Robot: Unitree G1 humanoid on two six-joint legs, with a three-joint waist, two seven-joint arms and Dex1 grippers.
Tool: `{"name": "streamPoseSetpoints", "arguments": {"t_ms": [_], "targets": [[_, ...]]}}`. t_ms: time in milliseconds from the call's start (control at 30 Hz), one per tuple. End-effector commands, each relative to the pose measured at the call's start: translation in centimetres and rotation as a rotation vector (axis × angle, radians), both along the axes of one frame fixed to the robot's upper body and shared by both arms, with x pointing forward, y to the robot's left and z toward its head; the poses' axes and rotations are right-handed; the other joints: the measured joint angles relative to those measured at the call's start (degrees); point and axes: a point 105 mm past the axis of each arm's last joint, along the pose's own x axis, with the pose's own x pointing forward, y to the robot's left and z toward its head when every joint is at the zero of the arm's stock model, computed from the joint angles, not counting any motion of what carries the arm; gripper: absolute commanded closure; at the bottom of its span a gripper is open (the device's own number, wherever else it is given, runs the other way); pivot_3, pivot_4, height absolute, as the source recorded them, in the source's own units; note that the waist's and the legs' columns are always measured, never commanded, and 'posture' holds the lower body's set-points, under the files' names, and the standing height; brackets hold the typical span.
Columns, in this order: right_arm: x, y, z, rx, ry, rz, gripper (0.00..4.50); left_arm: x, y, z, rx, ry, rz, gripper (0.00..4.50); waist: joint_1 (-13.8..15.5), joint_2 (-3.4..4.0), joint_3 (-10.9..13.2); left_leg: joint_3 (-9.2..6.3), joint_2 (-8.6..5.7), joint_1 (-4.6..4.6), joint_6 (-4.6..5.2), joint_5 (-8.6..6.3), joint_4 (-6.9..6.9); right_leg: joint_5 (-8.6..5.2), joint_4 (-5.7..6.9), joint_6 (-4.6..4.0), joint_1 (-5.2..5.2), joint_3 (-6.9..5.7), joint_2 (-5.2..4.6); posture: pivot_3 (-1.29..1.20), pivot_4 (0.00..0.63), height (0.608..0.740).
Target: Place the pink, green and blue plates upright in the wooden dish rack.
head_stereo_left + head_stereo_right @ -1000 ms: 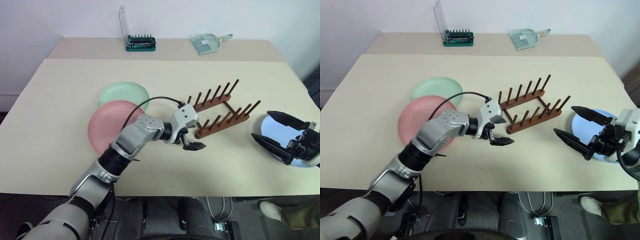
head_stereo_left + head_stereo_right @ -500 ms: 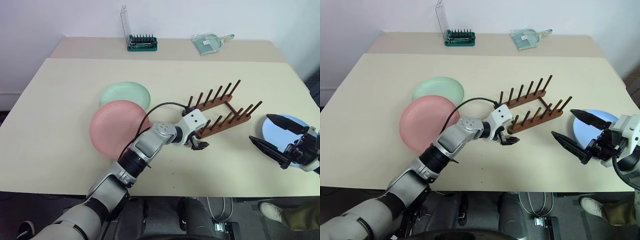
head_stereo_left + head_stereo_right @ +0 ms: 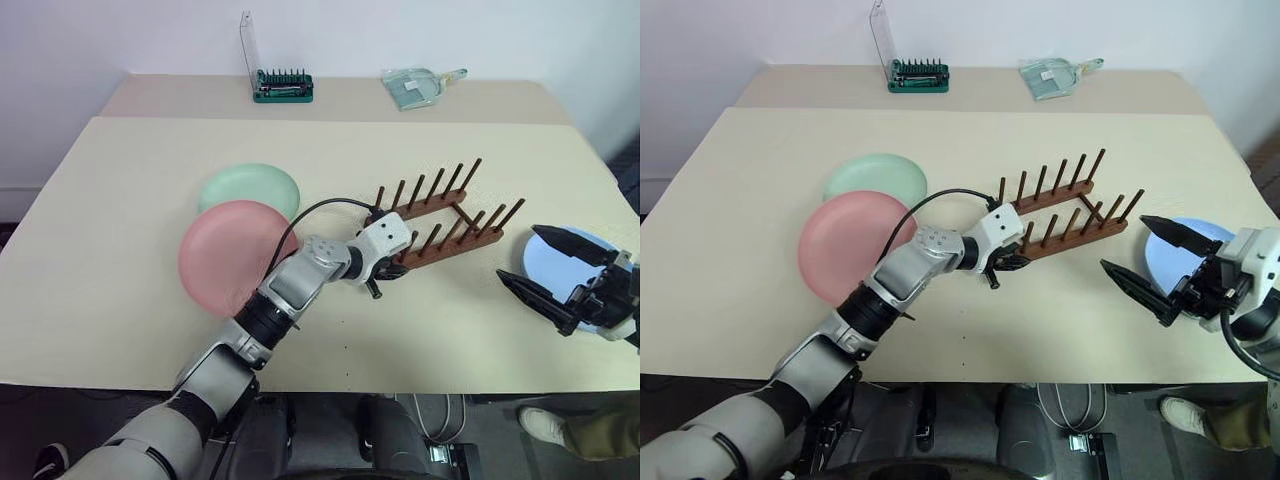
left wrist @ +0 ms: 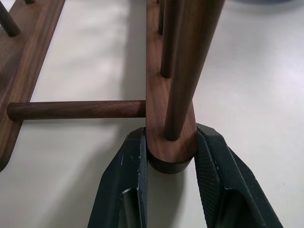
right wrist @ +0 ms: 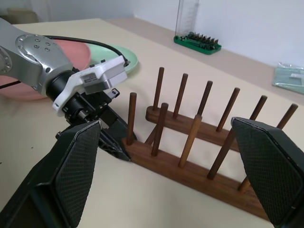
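The wooden dish rack (image 3: pixel 440 215) stands mid-table, dark brown, with two rails of upright pegs. My left gripper (image 4: pixel 170 135) is shut on the rounded end of its near rail (image 4: pixel 171 142), one finger pressed on each side below the end peg. The pink plate (image 3: pixel 235 255) lies flat to the left, overlapping the green plate (image 3: pixel 250 187) behind it. At the right edge the blue plate (image 3: pixel 548 262) lies flat, partly hidden by my right gripper (image 3: pixel 520 253), which hovers over it wide open with nothing in it. The right wrist view looks at the rack (image 5: pixel 190 161) and the left gripper (image 5: pixel 102 126).
A green tool holder (image 3: pixel 282 85) with a clear lid and a clear scoop (image 3: pixel 418 86) sit on the back table section. Bare tabletop runs along the front edge (image 3: pixel 400 385) and the far left. A person's shoe (image 3: pixel 545 420) is on the floor at the lower right.
My left gripper reached right to the rack's near rail end and closed on it. The right gripper stayed open over the blue plate.
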Motion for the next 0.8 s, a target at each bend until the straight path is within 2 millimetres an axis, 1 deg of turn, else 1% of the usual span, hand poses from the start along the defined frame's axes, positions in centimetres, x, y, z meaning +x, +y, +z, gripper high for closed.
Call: {"name": "streamPoseSetpoints", "arguments": {"t_ms": [33,100,167,200,233,367,467,500,567,600,700,767,800], "targets": [[-0.1,0.5,1.0,0.006,-0.044,0.030,0.00,-0.3,-0.1,2.4,-0.031,-0.088,-0.139,3.73,0.00,0.00,0.00,0.00,0.00,0.00,0.00,0.00,0.00,0.00,0.00,0.00,-0.01,0.00,0.00,0.00,0.150,0.740],[-0.3,0.6,0.6,0.006,-0.024,0.048,0.00,0.2,0.5,2.8,-0.031,-0.112,-0.167,3.73,0.14,0.00,0.00,0.00,0.00,-0.01,0.00,0.00,0.00,0.00,0.00,0.00,-0.01,0.00,0.00,0.00,0.150,0.740],[-0.7,0.6,-0.3,-0.021,0.013,0.065,0.00,0.5,1.3,2.6,-0.007,-0.115,-0.204,3.73,0.23,0.00,0.00,0.01,-0.01,-0.03,0.00,0.00,0.00,0.00,-0.03,0.00,-0.01,0.00,-0.01,0.00,0.150,0.740],[-0.8,0.3,-0.6,-0.036,0.025,0.061,0.00,0.3,1.5,2.7,-0.003,-0.141,-0.251,3.73,0.24,0.00,0.00,0.01,-0.02,-0.05,0.02,-0.01,0.00,0.00,-0.04,0.00,-0.01,0.00,-0.02,0.00,0.150,0.740],[-0.9,0.0,-0.8,-0.049,0.035,0.054,0.00,0.1,1.7,2.6,0.001,-0.132,-0.281,3.73,0.17,0.00,0.00,0.02,-0.02,-0.05,0.04,-0.02,0.00,0.00,-0.05,0.00,-0.01,-0.01,-0.02,0.00,0.150,0.740],[-1.4,-1.9,-1.9,-0.116,0.088,0.007,0.00,0.3,2.1,2.7,-0.004,-0.154,-0.315,3.73,0.19,0.00,0.00,0.06,-0.02,-0.05,0.08,-0.05,0.01,0.00,-0.05,0.00,-0.02,0.00,-0.03,0.00,0.150,0.740],[-1.8,-2.8,-2.5,-0.128,0.121,-0.020,0.00,0.0,2.1,2.2,0.007,-0.207,-0.356,3.73,0.10,-0.01,0.01,0.05,-0.02,-0.05,0.09,-0.05,0.02,0.00,-0.05,0.00,-0.01,0.00,-0.03,0.00,0.150,0.740],[-2.0,-2.9,-2.7,-0.137,0.129,-0.022,0.00,0.0,2.2,1.8,0.019,-0.196,-0.362,3.73,0.07,-0.01,0.01,0.05,-0.02,-0.06,0.10,-0.06,0.02,0.00,-0.05,0.00,-0.02,0.00,-0.03,0.00,0.150,0.740],[-2.2,-3.1,-2.9,-0.134,0.136,-0.027,0.00,-0.4,2.4,1.3,0.027,-0.218,-0.393,3.73,0.03,0.00,0.00,0.05,-0.01,-0.05,0.10,-0.06,0.02,0.01,-0.05,0.01,-0.02,0.00,-0.03,0.00,0.150,0.740],[-2.1,-3.1,-2.8,-0.133,0.133,-0.026,0.00,-0.6,2.5,1.0,0.026,-0.201,-0.409,3.73,-0.04,0.00,0.00,0.05,-0.01,-0.05,0.10,-0.06,0.02,0.01,-0.05,0.01,-0.02,0.01,-0.03,0.00,0.150,0.740],[-1.9,-2.6,-2.4,-0.126,0.119,-0.016,0.00,-0.8,2.6,0.4,0.047,-0.198,-0.417,3.73,-0.04,0.00,0.00,0.05,-0.01,-0.04,0.10,-0.06,0.02,0.01,-0.04,0.01,-0.02,0.01,-0.03,0.00,0.150,0.740],[-1.7,-2.4,-2.3,-0.127,0.114,-0.011,0.00,-0.4,2.6,0.3,0.048,-0.213,-0.387,3.73,-0.01,0.00,0.00,0.05,-0.01,-0.04,0.10,-0.06,0.02,0.01,-0.04,0.01,-0.02,0.01,-0.03,0.00,0.150,0.740],[-1.6,-2.4,-2.2,-0.126,0.112,-0.009,0.00,0.0,2.6,0.1,0.048,-0.189,-0.354,3.73,0.01,0.00,0.01,0.05,-0.01,-0.04,0.10,-0.06,0.02,0.01,-0.04,0.02,-0.02,0.01,-0.03,0.00,0.150,0.740]]}}
